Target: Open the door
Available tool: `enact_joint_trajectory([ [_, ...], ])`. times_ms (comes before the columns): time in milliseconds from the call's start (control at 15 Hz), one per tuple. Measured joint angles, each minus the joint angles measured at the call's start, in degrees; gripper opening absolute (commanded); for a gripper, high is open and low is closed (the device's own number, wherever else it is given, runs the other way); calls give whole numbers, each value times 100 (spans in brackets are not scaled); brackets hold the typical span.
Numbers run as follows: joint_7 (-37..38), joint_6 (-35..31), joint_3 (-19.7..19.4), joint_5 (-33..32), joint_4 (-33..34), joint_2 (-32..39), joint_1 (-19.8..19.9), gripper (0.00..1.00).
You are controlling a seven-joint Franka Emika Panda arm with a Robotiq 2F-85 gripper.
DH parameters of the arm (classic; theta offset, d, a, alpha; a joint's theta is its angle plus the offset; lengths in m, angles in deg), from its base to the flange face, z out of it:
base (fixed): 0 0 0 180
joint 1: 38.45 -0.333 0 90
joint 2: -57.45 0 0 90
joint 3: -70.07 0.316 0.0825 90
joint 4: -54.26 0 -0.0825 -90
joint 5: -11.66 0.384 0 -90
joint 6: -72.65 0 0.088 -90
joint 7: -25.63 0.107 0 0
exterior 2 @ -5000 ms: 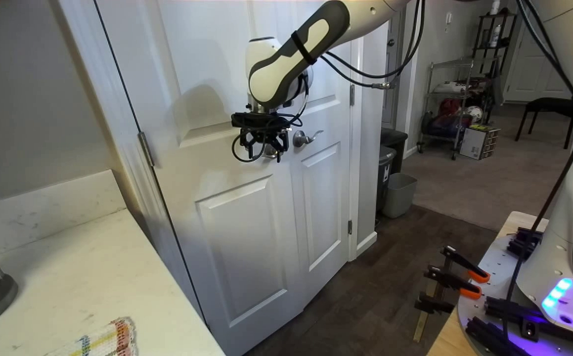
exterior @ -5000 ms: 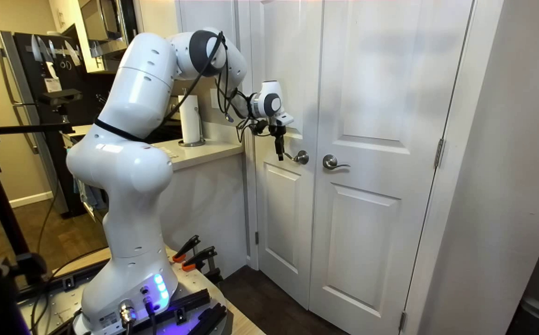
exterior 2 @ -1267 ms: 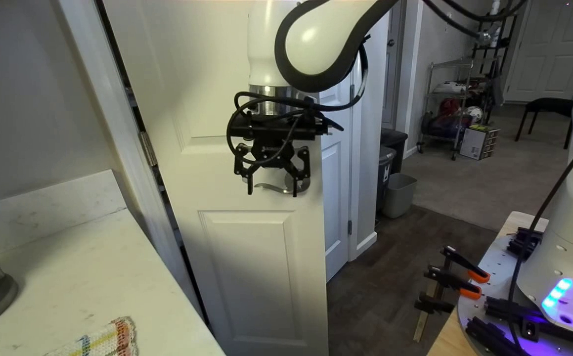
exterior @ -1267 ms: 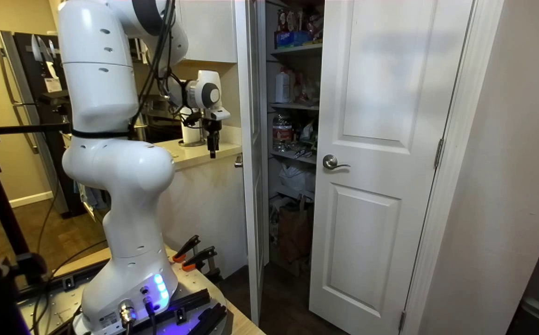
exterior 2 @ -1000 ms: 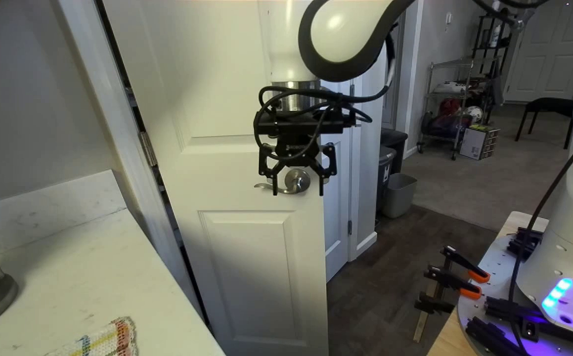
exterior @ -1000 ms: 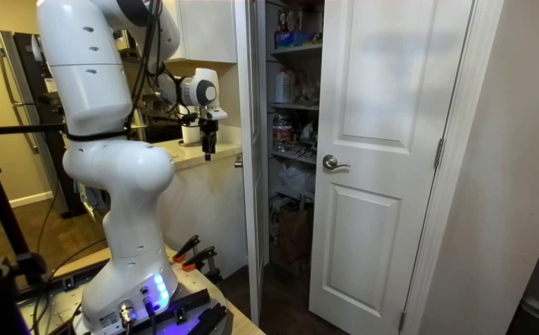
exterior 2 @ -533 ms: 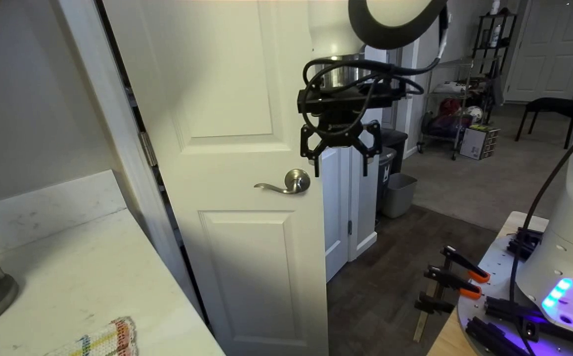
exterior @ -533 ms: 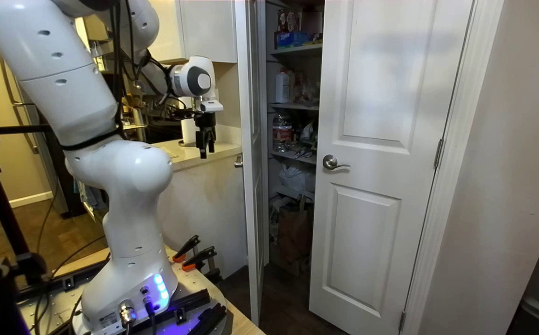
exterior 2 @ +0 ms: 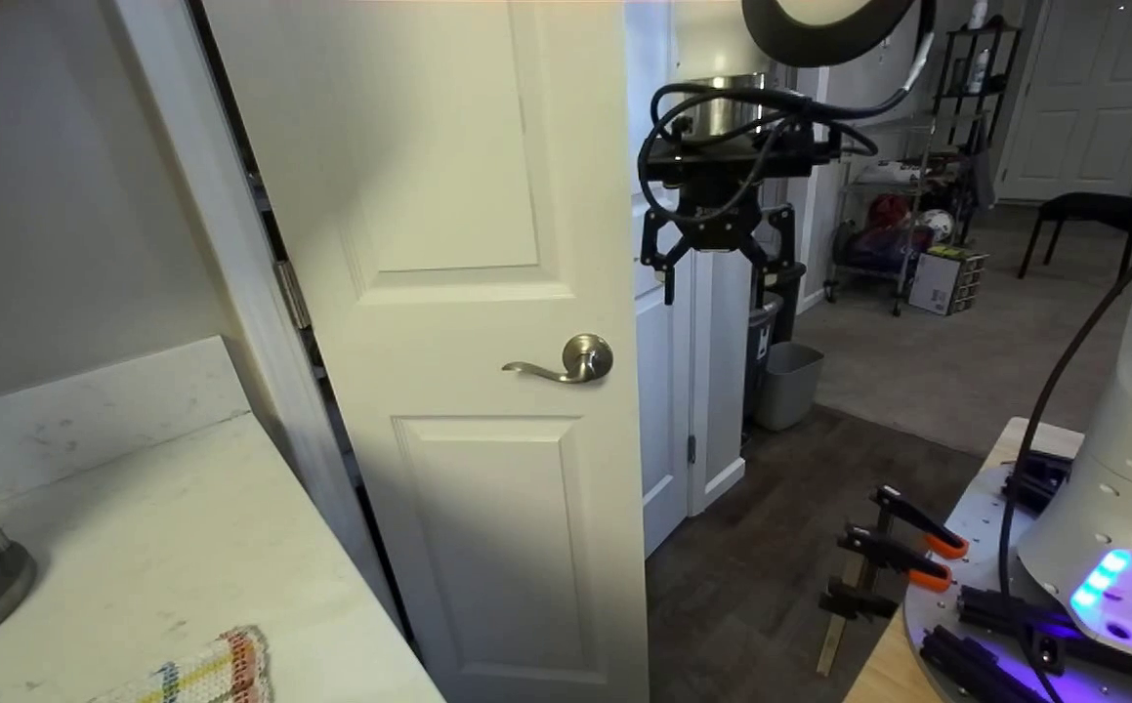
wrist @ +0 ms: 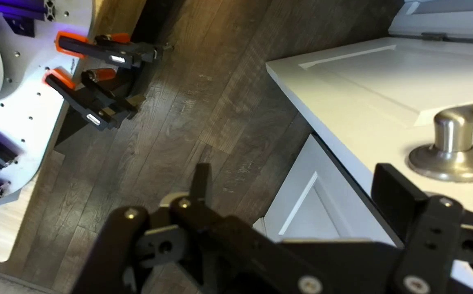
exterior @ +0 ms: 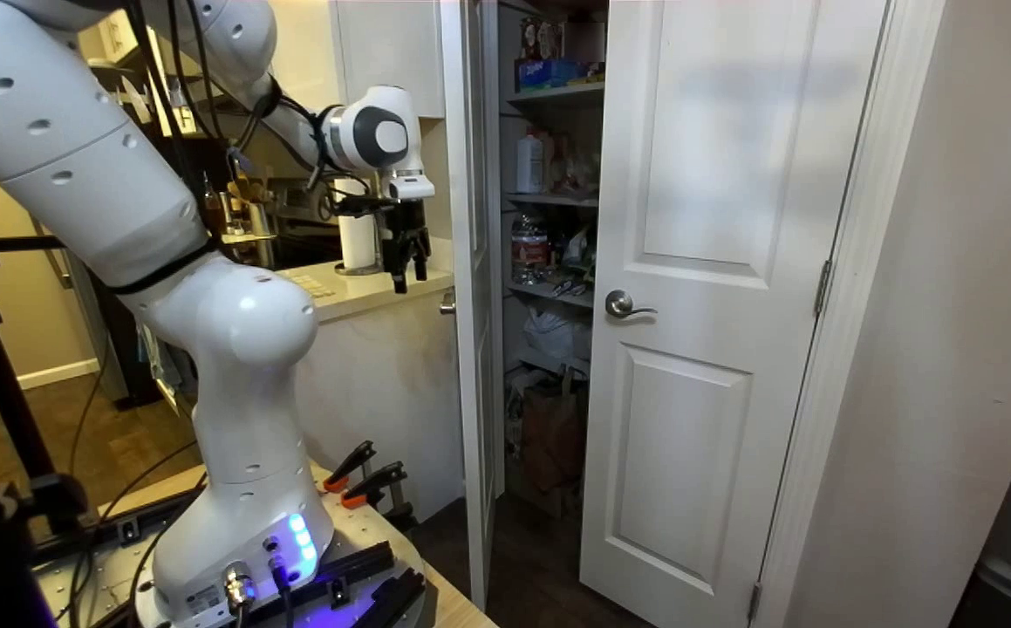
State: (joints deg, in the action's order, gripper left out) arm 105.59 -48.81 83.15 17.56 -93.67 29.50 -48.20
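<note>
The door (exterior 2: pixel 448 342), a white leaf with recessed panels, stands swung open; an exterior view shows it nearly edge-on (exterior: pixel 473 384). Its silver lever handle (exterior 2: pixel 586 357) is near its right edge and also shows in the wrist view (wrist: pixel 454 143). My gripper (exterior 2: pixel 713 296) is open and empty, above and to the right of the handle there, apart from the leaf. In an exterior view my gripper (exterior: pixel 410 281) hangs fingers down, left of the leaf. In the wrist view my fingers (wrist: pixel 295 171) are wide apart with nothing between them.
The matching white leaf (exterior: pixel 697 314) is in its frame. Pantry shelves (exterior: pixel 553 201) with goods show in the gap. A counter (exterior 2: pixel 136 547) stands beside the door. Black and orange clamps (wrist: pixel 97 77) stick out from the robot's table. A grey bin (exterior 2: pixel 788 386) stands beyond.
Five seconds ago the door was shut with my gripper at its handle; now it stands open. Over the last second my gripper rose and moved away from the handle; the door stayed still.
</note>
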Motion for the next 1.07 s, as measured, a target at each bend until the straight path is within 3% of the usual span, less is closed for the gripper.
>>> enact_joint_trajectory([
  [467, -382, -7, -681, -452, 57, 59, 1085, 100],
  [733, -431, -171, -750, -492, 325, 356, 1283, 100],
  [1067, -802, -1251, -903, -544, 661, 1091, 1331, 100],
])
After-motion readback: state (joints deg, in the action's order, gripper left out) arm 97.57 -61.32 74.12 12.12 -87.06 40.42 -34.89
